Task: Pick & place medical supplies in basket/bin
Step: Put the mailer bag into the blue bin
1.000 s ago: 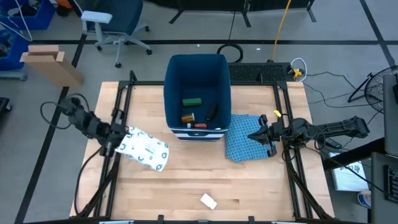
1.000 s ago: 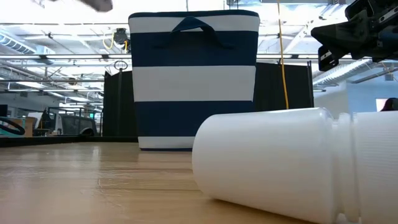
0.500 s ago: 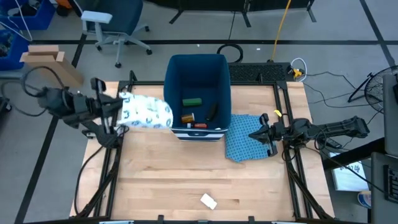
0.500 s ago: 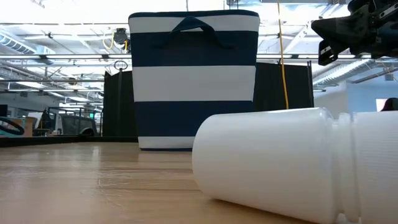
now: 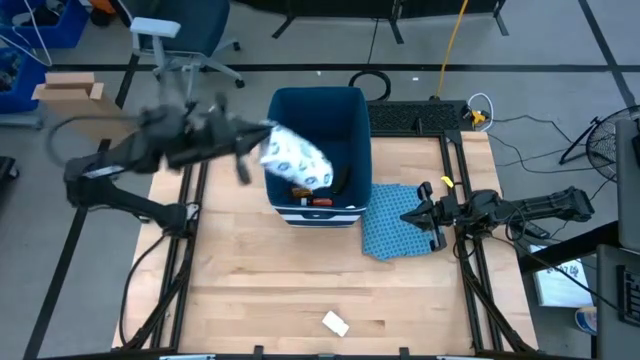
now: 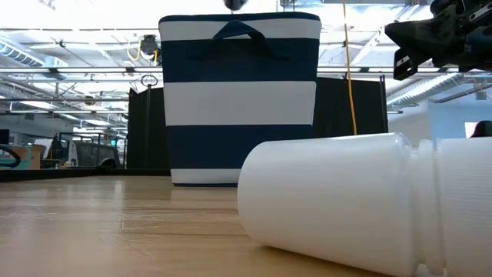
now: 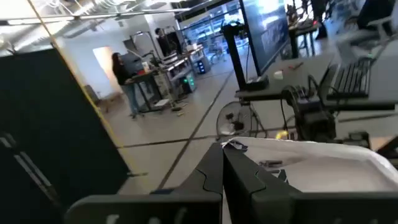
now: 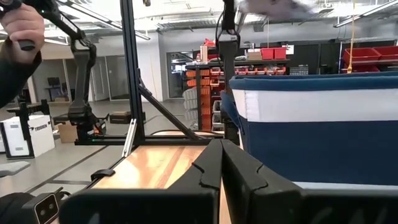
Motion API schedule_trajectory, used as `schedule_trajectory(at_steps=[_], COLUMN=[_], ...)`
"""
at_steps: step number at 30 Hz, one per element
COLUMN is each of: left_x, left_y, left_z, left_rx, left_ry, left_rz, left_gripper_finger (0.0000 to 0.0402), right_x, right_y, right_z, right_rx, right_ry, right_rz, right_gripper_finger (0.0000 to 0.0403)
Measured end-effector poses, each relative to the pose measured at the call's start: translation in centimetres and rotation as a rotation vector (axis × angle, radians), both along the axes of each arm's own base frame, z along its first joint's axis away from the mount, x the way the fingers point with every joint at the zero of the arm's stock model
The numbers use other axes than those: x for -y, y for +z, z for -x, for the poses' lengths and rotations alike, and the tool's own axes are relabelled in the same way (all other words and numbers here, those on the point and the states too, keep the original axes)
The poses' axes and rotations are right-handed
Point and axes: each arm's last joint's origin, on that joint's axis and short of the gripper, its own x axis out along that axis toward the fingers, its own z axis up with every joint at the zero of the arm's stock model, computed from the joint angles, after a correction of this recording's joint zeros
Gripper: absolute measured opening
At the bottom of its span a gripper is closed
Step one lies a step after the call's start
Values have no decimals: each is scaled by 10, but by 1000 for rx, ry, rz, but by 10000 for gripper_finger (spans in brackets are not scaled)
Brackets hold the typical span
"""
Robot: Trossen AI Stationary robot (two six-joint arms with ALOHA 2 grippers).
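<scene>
Bin [image 5: 317,105]: blue tub, far-centre of table [image 5: 300,290]; unmoved vs earlier frames.
L gripper [image 5: 262,135]: jaws clamped on packet; was low at table's left edge 1 s ago, then lifted beside bin, now over bin's left rim.
Packet [image 5: 294,157]: white, speckled; carried from table left of bin to above bin's opening, partly covering items inside.
Bottle [image 5: 301,189]: orange, in bin, partly hidden. Tube [image 5: 321,201]: in bin near front wall; same spots.
R gripper [image 5: 412,217]: jaws together, nothing held; over cloth [image 5: 395,233] right of bin, no change.
White piece [image 5: 335,323]: on table, well in front of bin, unmoved.
</scene>
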Motion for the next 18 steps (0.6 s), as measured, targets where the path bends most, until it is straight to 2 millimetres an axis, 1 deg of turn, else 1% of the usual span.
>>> schedule_trajectory(at_steps=[4, 6, 8, 12, 15, 18], left_x=[-42, -63, -84, -121, -147, -168], left_y=[-3, -9, -17, -25, -41, -59], left_z=[-23, -35, -43, -56, -71, -89], left_rx=[-17, -48, -75, -68, -79, -93], left_ry=[-23, -28, -37, -50, -76, -102], left_rz=[51, 78, 100, 132, 160, 178], left_gripper_finger=[0, 0, 0, 0, 0, 0], right_x=[0, 0, 0, 0, 0, 0], right_y=[0, 0, 0, 0, 0, 0], right_z=[0, 0, 0, 0, 0, 0], right_rx=[-1, -1, -1, 6, 5, 5], right_ry=[1, 1, 0, -4, -5, -4], right_rz=[-4, -3, 1, 22, 22, 22], right_gripper_finger=[0, 0, 0, 0, 0, 0])
